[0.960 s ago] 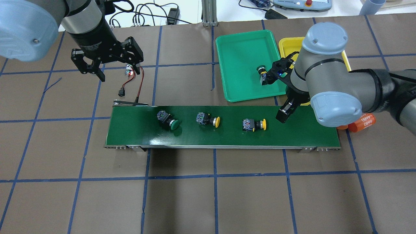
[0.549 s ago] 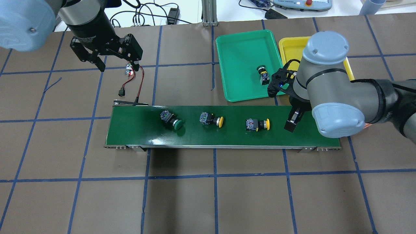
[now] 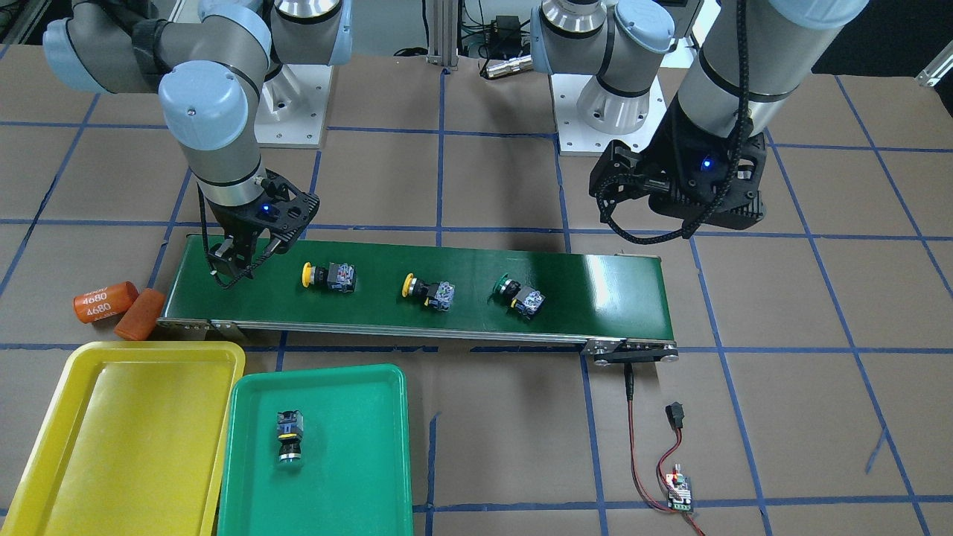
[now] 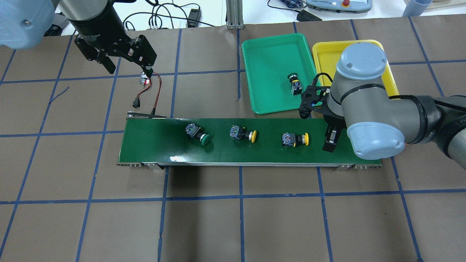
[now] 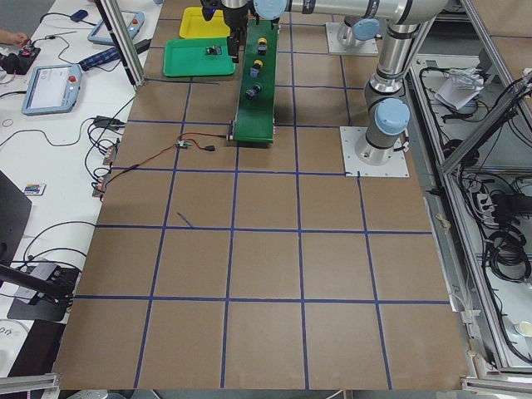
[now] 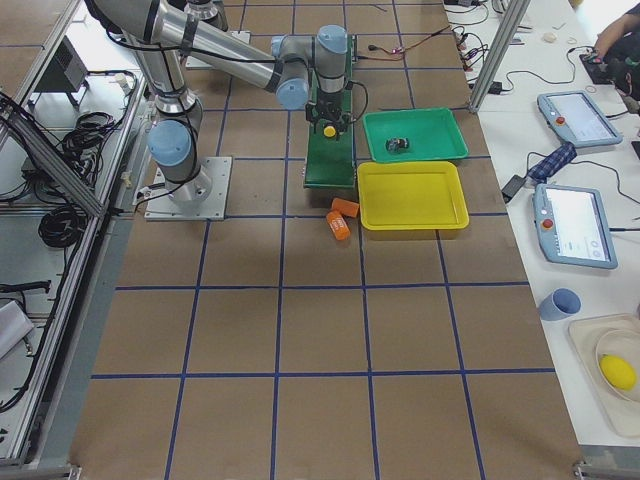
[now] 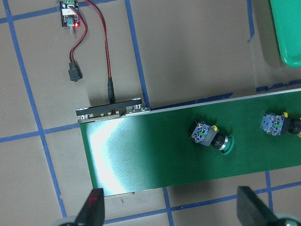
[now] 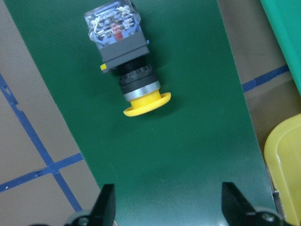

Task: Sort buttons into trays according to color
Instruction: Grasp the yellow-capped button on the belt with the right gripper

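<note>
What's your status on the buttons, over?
Left hand open, empty. Right hand open over conveyor belt, beside nearest yellow button. Green button in green tray. Nothing blocking.

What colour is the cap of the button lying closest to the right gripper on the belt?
Yellow; the button shows best in the right wrist-mounted view.

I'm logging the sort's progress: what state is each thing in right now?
left pincer, open, empty.
right pincer, open, empty.
green tray, holds one button.
yellow tray, empty.
tray button, green-capped, on its side.
belt green button, on its side, unsorted.
middle yellow button, on its side, unsorted.
end yellow button, on its side, unsorted.
controller board, red light on.
</note>
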{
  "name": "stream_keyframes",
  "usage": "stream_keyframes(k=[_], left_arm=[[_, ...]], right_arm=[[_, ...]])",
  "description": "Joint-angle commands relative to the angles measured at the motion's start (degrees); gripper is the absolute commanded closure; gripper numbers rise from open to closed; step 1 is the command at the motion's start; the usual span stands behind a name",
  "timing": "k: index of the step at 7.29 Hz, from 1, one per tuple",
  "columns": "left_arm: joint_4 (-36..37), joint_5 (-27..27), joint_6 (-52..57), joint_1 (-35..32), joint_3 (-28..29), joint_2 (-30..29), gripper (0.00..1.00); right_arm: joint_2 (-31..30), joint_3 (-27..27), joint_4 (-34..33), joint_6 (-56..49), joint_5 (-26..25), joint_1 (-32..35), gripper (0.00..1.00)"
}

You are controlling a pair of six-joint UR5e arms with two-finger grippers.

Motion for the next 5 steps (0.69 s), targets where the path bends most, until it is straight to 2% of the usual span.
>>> stream_keyframes(k=[1, 2, 4, 5], left_arm=[[-4.3, -0.01, -2.37, 0.72, 1.61, 0.14, 0.0], [-3.95, 0.25, -5.16, 0.46, 0.05, 2.23, 0.0], [-3.95, -0.01, -5.89, 0.46, -3.28, 4.17, 0.0], [-3.77, 0.08, -5.63, 0.46, -5.56, 5.84, 0.0]], right_arm=[[3.23, 1.32, -8.75, -7.82, 0.06, 0.36, 0.18], [5.69, 1.15, -10.12, -8.88, 0.49, 0.27, 0.18], [5.63, 1.32, -10.04, -9.25, 0.67, 0.36, 0.2], [5.63, 1.41, -9.87, -9.24, 0.67, 0.8, 0.24]])
